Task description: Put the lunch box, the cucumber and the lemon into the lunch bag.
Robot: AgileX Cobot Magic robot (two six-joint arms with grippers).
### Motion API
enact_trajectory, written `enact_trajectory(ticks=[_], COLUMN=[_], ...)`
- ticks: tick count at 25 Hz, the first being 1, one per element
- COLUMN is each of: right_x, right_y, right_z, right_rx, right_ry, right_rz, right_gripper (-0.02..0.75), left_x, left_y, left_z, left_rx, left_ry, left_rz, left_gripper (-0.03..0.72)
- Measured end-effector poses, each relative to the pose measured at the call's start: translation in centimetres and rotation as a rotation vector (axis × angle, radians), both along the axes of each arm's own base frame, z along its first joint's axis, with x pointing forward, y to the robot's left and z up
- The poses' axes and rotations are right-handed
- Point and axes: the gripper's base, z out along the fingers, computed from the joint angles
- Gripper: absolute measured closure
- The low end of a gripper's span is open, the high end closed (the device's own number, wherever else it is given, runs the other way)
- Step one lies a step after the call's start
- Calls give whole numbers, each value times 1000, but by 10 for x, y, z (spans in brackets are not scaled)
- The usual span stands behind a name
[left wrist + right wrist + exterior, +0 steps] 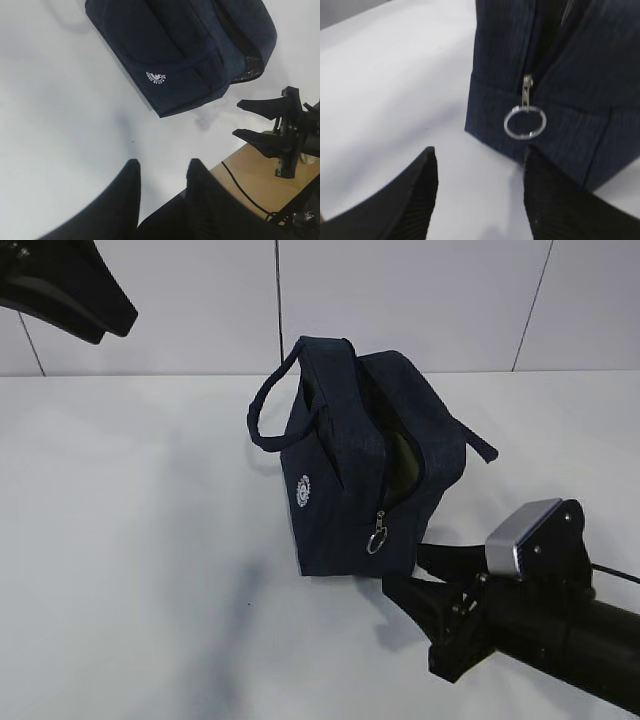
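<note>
The right gripper point(480, 195) is closing and empty, its jaws just below the ring pull point(525, 122) at 12 o'clock. The left gripper point(162, 192) is parted, empty, the lunch bag point(365, 475) lying toward 12 o'clock on the table point(130, 540).

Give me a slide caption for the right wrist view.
Open right gripper facing the metal ring pull on the dark navy fabric lunch bag.

White table point(130, 570); tiled wall point(420, 300); wooden surface point(260, 182) with cable point(245, 192).
</note>
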Motion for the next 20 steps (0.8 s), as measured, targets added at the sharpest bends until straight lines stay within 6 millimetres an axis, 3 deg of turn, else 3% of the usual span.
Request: enact_trajectory(ticks=[5, 20], right_x=[19, 48], right_y=[8, 21], right_z=[-4, -22], right_rx=[10, 3], right_ry=[-22, -22], right_rz=[0, 2], right_gripper=[321, 321], left_x=[0, 0], left_y=[0, 0], left_z=[0, 0], left_rx=[0, 0], left_ry=[0, 0], left_rz=[0, 0], left_gripper=[460, 460])
